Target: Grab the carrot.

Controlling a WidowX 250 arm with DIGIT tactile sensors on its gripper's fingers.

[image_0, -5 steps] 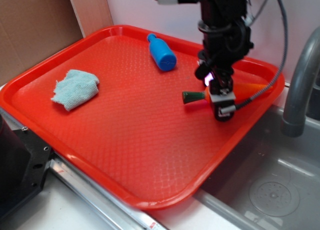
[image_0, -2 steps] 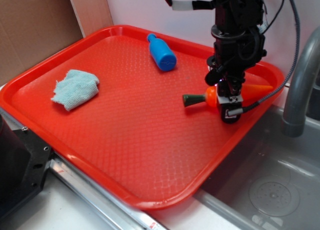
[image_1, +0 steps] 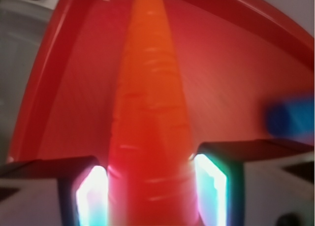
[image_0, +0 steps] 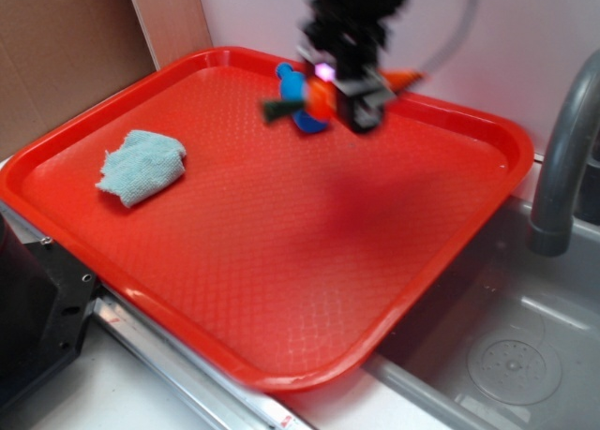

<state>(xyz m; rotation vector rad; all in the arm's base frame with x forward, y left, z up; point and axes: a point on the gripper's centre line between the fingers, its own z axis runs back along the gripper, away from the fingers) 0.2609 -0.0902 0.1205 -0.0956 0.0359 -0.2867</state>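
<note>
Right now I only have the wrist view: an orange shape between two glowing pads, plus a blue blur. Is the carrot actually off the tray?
Observer: Yes. In the exterior view the carrot hangs above the tray, clamped in the gripper.
Operator: And the blue blur?
Observer: A blue bottle, lying on the tray just behind the carrot's stem.
Operator: Anything else on the tray?
Observer: A light blue cloth, crumpled near the tray's left side, well away from the gripper.

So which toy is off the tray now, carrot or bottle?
The carrot: the gripper holds it clamped in the air above the tray. The blue bottle lies on the tray behind it.
</note>
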